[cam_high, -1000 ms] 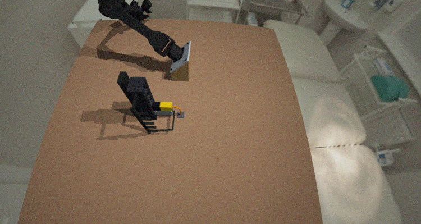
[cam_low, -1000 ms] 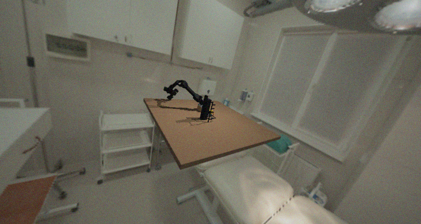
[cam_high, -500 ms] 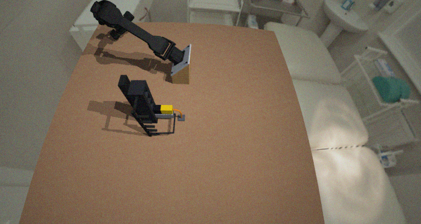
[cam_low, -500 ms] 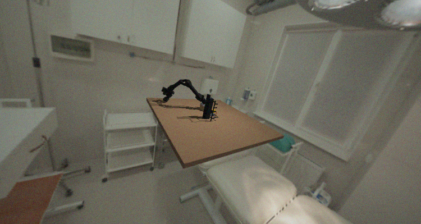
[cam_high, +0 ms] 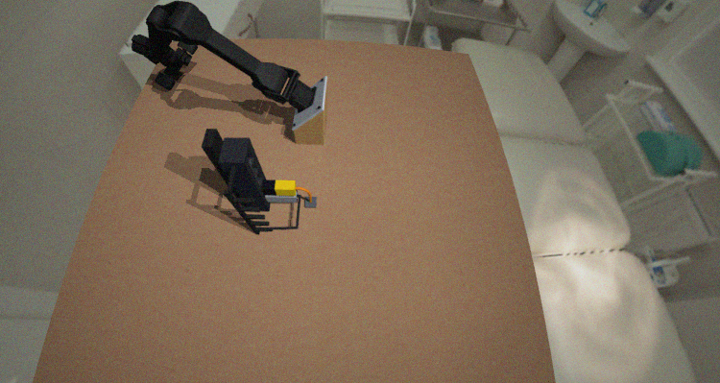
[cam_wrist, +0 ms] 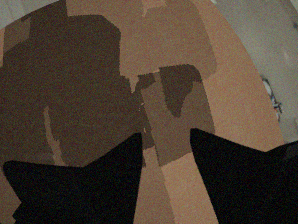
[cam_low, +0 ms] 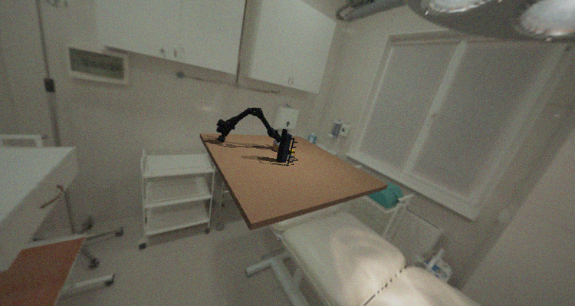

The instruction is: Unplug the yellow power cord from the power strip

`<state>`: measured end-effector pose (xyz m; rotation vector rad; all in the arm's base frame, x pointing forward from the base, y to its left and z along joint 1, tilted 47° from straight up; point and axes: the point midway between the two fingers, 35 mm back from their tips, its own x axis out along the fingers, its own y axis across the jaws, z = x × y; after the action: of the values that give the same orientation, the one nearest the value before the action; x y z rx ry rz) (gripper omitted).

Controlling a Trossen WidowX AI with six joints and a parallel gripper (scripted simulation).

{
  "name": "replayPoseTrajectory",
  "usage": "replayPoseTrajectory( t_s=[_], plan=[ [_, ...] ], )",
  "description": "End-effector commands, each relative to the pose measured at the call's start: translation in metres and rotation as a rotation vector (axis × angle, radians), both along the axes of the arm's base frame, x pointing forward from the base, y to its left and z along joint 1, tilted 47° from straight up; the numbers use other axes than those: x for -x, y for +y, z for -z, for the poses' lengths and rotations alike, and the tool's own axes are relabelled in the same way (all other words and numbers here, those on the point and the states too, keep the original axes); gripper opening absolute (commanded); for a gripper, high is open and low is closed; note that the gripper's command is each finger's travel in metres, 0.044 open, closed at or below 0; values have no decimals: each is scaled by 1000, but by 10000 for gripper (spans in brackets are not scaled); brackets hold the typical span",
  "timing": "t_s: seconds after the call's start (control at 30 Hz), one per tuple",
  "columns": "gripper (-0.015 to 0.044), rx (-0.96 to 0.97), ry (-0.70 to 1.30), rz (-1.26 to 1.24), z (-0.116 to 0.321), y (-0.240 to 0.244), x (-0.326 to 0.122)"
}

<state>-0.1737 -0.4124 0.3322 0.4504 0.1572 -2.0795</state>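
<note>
A yellow plug [cam_high: 285, 187] with a black end meets the right side of a dark upright block [cam_high: 240, 161] [cam_low: 284, 148], which looks like the power strip. Whether its end sits in a socket is too small to tell. A short orange cord [cam_high: 304, 190] runs from the plug to a small grey block [cam_high: 310, 203]. My gripper [cam_high: 167, 83] [cam_low: 221, 139] [cam_wrist: 166, 137] points down low over the table's far left corner, well away from the plug and block. Its fingers are partly apart, with only shadowed table between them in the wrist view.
A black frame [cam_high: 298, 212] with several prongs stands beside the dark block, close to the plug. My arm's base is on a wooden mount [cam_high: 310, 132] behind the block. The table's left edge is near my gripper. Shadows cross the tabletop [cam_high: 382, 259] [cam_low: 297, 195] near the arm.
</note>
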Motion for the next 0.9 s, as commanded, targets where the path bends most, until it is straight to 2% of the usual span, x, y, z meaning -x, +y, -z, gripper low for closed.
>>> replayPoseTrajectory(
  t_s=[0.0, 0.33, 0.87],
  plan=[
    [160, 36, 44, -104, -16, -10, -35],
    [160, 102, 127, -336, -42, -22, -122],
    [160, 132, 217, -700, -45, -12, -269]
  ],
)
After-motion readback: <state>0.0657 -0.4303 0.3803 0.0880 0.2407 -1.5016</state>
